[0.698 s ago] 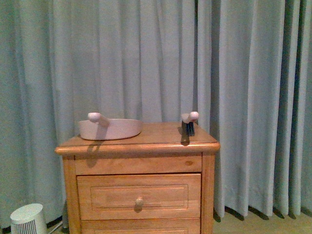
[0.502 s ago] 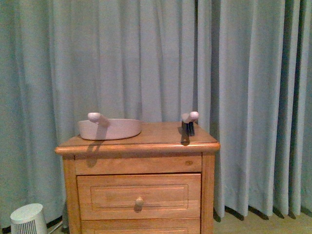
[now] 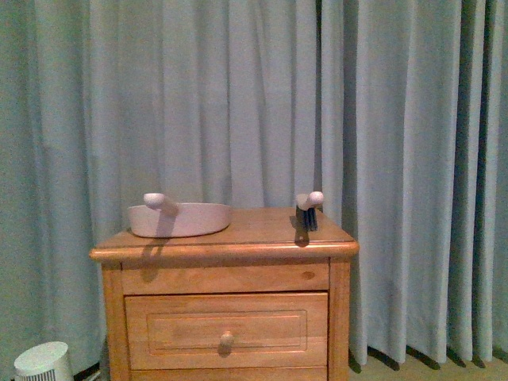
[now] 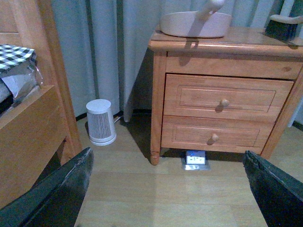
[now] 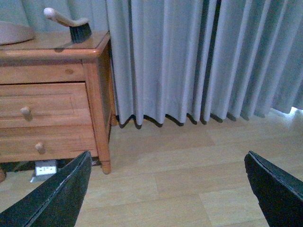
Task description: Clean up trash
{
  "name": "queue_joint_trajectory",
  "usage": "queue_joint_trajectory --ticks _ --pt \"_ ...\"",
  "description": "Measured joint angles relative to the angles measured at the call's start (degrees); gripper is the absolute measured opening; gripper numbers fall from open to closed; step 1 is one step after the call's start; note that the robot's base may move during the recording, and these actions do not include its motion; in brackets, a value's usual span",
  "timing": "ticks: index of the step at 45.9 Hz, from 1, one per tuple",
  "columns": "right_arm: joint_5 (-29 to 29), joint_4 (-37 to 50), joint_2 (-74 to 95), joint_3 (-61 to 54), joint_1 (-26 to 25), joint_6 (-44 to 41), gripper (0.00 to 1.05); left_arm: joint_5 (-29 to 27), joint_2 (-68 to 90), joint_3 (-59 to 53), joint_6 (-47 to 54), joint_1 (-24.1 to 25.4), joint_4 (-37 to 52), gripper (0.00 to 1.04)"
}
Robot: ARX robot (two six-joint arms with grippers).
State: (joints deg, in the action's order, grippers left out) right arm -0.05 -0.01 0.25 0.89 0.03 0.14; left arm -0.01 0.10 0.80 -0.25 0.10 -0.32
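No trash shows in any view. A beige dustpan [image 3: 178,218] with a rounded handle sits on the left of the wooden nightstand [image 3: 222,252]. A dark-bristled brush [image 3: 307,213] stands at the nightstand's right. The dustpan [image 4: 195,23] and brush [image 4: 283,26] also show in the left wrist view, and the brush [image 5: 71,23] in the right wrist view. My left gripper [image 4: 168,194] is open over bare wooden floor in front of the nightstand. My right gripper [image 5: 165,194] is open over the floor to the right of it. Neither arm appears in the front view.
A small white ribbed fan [image 4: 101,122] stands on the floor left of the nightstand. A wooden bed frame [image 4: 33,123] with checkered cloth fills the left. A small blue-and-white device [image 4: 195,158] lies under the nightstand. Grey-blue curtains [image 3: 397,159] hang behind.
The nightstand, dustpan and brush sit slightly lower in the front view than before, so the camera has shifted upward. Nothing on the nightstand has moved.
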Motion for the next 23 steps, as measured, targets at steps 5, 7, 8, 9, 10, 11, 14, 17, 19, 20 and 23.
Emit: queue_joint_trajectory --ticks 5,7,8,9,10,11,14,17,19,20,23 --pt "0.0 0.0 0.0 0.0 0.0 0.0 0.97 0.0 0.0 0.0 0.0 0.0 0.0 0.97" --pt "0.0 0.0 0.0 0.0 0.0 0.0 0.97 0.0 0.0 0.0 0.0 0.0 0.0 0.97" --pt "0.0 0.0 0.0 0.0 0.0 0.0 0.97 0.0 0.0 0.0 0.0 0.0 0.0 0.97" --pt "0.0 0.0 0.0 0.0 0.0 0.0 0.97 0.0 0.0 0.0 0.0 0.0 0.0 0.97" --pt "0.0 0.0 0.0 0.0 0.0 0.0 0.97 0.0 0.0 0.0 0.0 0.0 0.0 0.97" --pt "0.0 0.0 0.0 0.0 0.0 0.0 0.97 0.0 0.0 0.0 0.0 0.0 0.0 0.97" --pt "0.0 0.0 0.0 0.0 0.0 0.0 0.97 0.0 0.0 0.0 0.0 0.0 0.0 0.97" --pt "0.0 0.0 0.0 0.0 0.0 0.0 0.97 0.0 0.0 0.0 0.0 0.0 0.0 0.97" --pt "0.0 0.0 0.0 0.0 0.0 0.0 0.97 0.0 0.0 0.0 0.0 0.0 0.0 0.97" --pt "0.0 0.0 0.0 0.0 0.0 0.0 0.97 0.0 0.0 0.0 0.0 0.0 0.0 0.97" --pt "0.0 0.0 0.0 0.0 0.0 0.0 0.97 0.0 0.0 0.0 0.0 0.0 0.0 0.97"
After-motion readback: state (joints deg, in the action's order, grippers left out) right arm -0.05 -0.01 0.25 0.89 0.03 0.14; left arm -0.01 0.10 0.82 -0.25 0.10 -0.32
